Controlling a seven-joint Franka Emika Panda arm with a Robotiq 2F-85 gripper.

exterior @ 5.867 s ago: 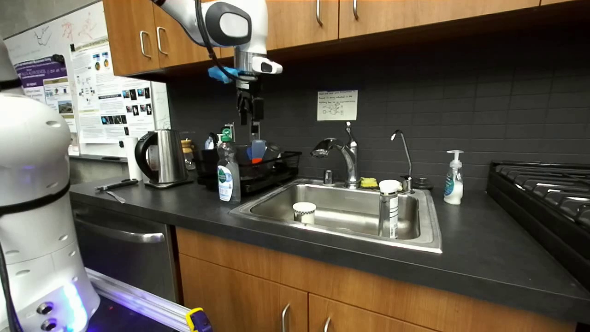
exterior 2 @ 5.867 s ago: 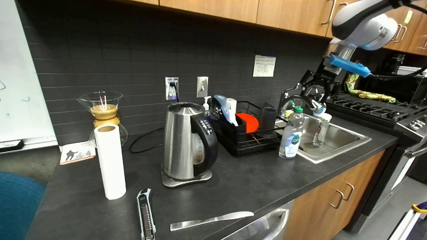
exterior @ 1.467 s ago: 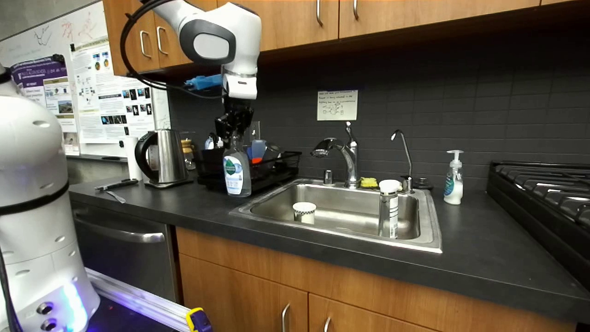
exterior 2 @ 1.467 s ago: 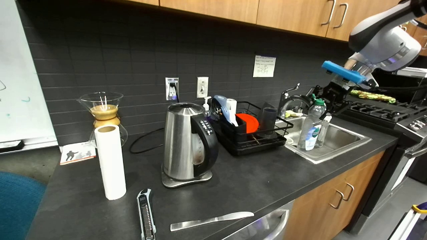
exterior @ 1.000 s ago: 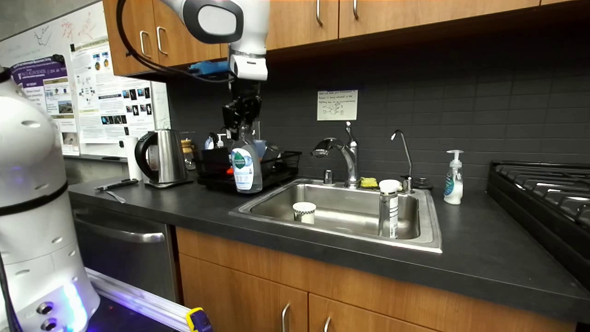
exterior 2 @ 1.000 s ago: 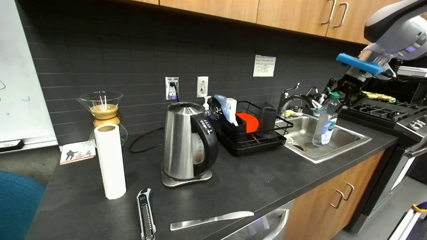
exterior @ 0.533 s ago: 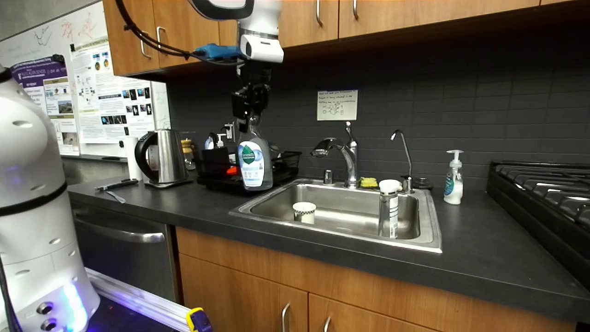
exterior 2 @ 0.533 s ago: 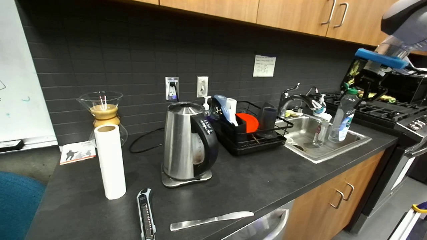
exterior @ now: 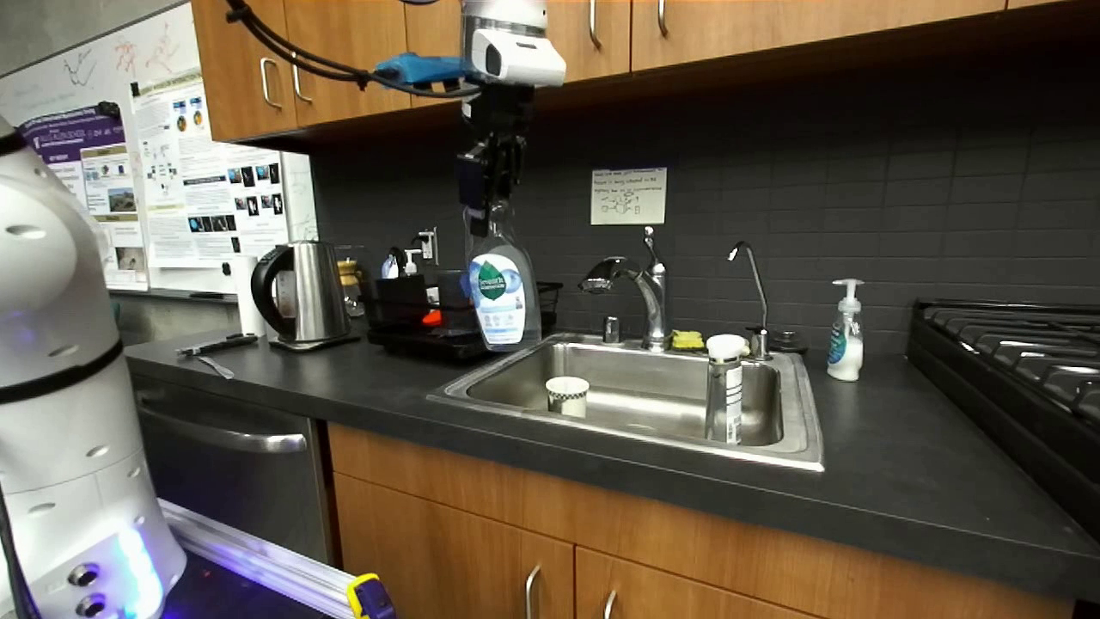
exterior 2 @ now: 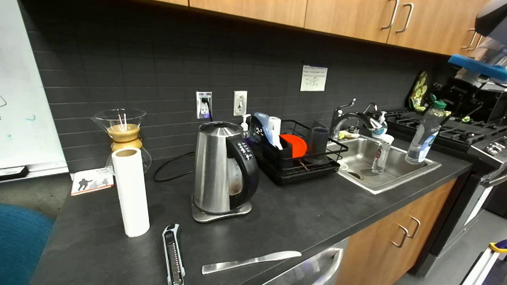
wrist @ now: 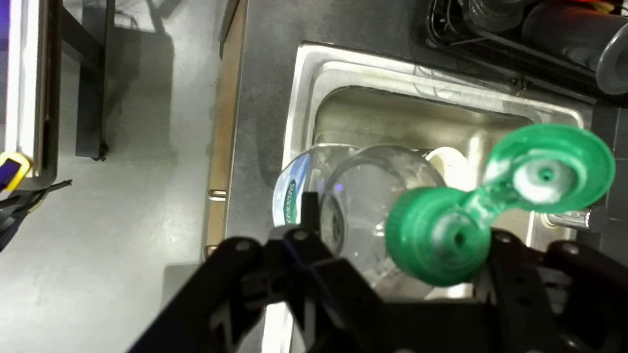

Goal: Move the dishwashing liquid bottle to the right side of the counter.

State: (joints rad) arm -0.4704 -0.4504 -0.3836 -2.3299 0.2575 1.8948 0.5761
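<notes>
The dishwashing liquid bottle (exterior: 504,297), clear with a blue-and-white label, hangs in the air with a slight tilt. My gripper (exterior: 490,208) is shut on its upper part, just under the cap. The flipped-open green cap (wrist: 438,238) fills the middle of the wrist view and partly hides the right finger; the left finger (wrist: 310,211) shows in front of the clear body. Below the bottle in the wrist view lies the sink. In an exterior view the bottle (exterior 2: 425,134) appears before the sink's stove-side end. The dark counter (exterior: 911,490) continues right of the sink.
The steel sink (exterior: 812,438) holds a small cup (exterior: 567,397) and a white-topped clear bottle (exterior: 724,395). A faucet (exterior: 655,297) rises behind it. On the right stand a pump soap bottle (exterior: 846,340) and the stove (exterior: 1014,361); a dish rack (exterior 2: 301,168) and kettle (exterior 2: 218,170) are left.
The bottle stood on the counter by the dish rack, under my empty gripper. It has since been gripped and lifted, and over the last second travels right toward the stove, rising slightly.
</notes>
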